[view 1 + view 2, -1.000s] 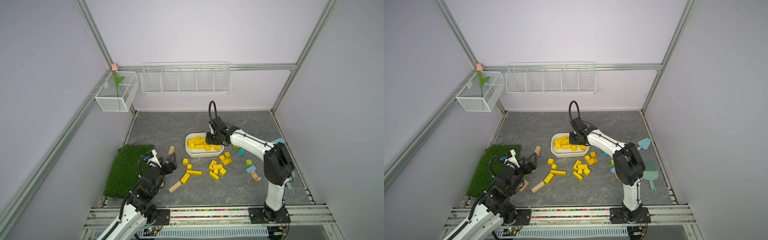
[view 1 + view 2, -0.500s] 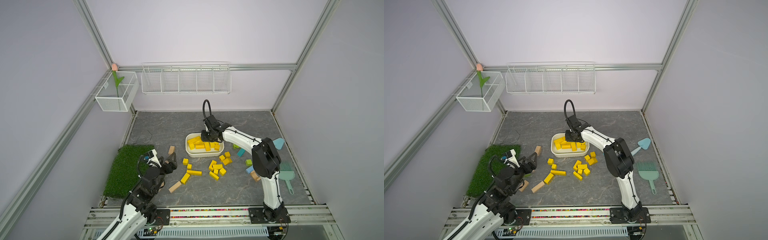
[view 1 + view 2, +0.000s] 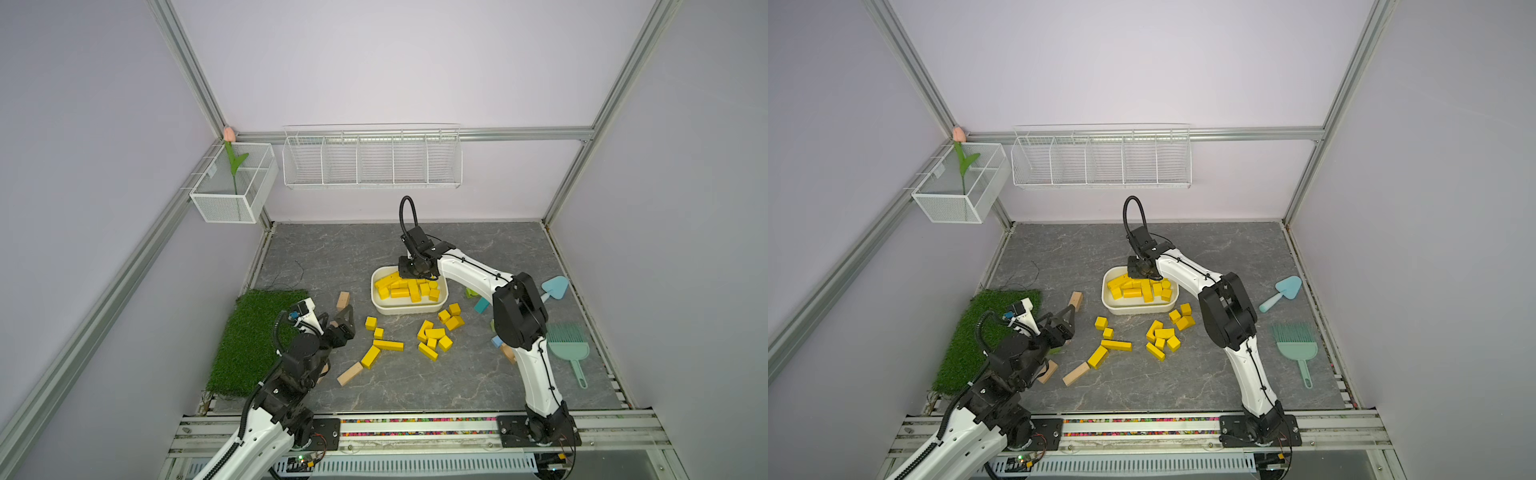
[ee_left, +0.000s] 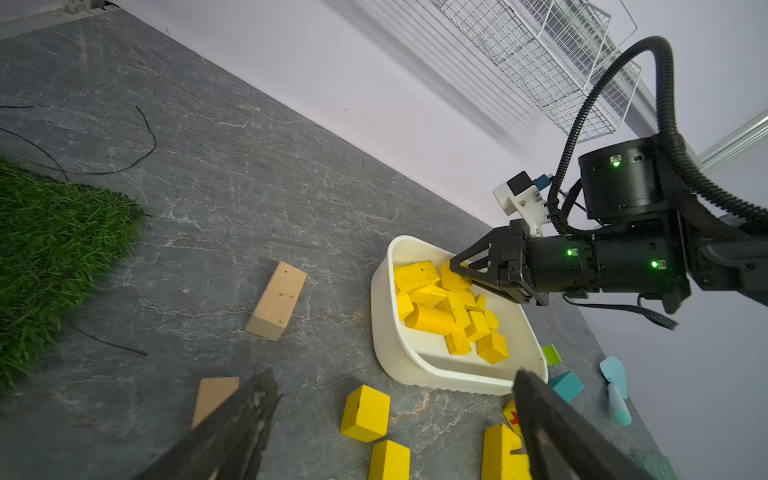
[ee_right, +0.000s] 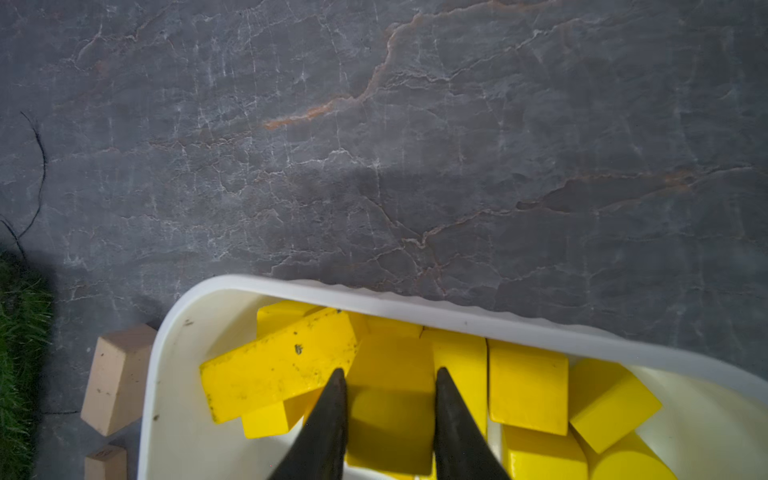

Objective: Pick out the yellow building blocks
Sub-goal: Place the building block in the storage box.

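Several yellow building blocks lie piled in a white tray (image 3: 409, 309), and more lie loose on the grey floor in front of it (image 3: 434, 338) (image 3: 1160, 338). My right gripper (image 5: 388, 374) hangs over the tray's far side (image 3: 415, 272), shut on a yellow block (image 5: 390, 407) that fills the gap between its fingers. My left gripper (image 4: 395, 380) stands open by the grass mat (image 3: 343, 320), well above the floor. A yellow cube (image 4: 365, 413) lies just ahead of it, not touched.
Plain tan blocks lie left of the tray (image 3: 343, 300) and nearer the front (image 3: 350, 372). A grass mat (image 3: 257, 336) covers the left floor. Blue (image 3: 482, 305) and green (image 4: 551, 354) blocks sit by the right arm. A teal scoop (image 3: 555, 288) and brush (image 3: 569, 343) lie right.
My right gripper has carried its yellow block leftward over the tray's far side and is still moving. The left arm has not moved.
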`<state>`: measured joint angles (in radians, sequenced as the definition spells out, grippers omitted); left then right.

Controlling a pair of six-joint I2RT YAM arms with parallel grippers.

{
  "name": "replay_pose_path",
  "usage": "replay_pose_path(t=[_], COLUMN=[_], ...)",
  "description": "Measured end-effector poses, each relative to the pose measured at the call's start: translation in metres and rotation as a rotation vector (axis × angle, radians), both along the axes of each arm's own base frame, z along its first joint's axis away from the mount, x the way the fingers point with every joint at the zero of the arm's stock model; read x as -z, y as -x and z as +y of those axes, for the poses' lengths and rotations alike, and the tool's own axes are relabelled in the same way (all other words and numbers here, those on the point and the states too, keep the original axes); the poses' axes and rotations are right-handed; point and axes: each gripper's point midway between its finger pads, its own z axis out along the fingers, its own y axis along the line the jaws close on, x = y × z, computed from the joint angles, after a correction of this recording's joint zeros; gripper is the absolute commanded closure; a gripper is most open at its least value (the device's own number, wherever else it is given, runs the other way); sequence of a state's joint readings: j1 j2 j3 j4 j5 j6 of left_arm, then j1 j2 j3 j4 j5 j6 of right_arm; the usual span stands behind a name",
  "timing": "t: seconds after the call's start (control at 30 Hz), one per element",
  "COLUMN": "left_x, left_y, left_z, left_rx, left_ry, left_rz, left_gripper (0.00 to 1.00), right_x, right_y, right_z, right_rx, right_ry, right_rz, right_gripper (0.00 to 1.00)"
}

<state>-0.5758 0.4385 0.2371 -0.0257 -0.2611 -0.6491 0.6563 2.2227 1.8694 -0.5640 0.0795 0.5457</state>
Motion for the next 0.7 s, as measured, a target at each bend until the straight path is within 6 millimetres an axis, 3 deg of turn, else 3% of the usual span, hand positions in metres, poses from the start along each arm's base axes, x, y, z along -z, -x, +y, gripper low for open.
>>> replay_pose_path(t=[0.4, 0.7], left_x=[-0.0040, -0.0043], left_y=[0.0006, 0.0004], left_z=[0.0009, 0.0017], left_rx=[-0.002, -0.004], left_ry=[0.009, 0.010], left_rz=[-0.014, -0.015], left_gripper=[0.09, 0.09], right_x=[-0.0021, 0.0027], right_y=[-0.0015, -0.0032], right_z=[-0.0054, 0.0023], right_rx=[0.002, -0.011], right_ry=[0.061, 0.068], right_rz=[-0.020, -0.019], right_gripper=[0.76, 0.74])
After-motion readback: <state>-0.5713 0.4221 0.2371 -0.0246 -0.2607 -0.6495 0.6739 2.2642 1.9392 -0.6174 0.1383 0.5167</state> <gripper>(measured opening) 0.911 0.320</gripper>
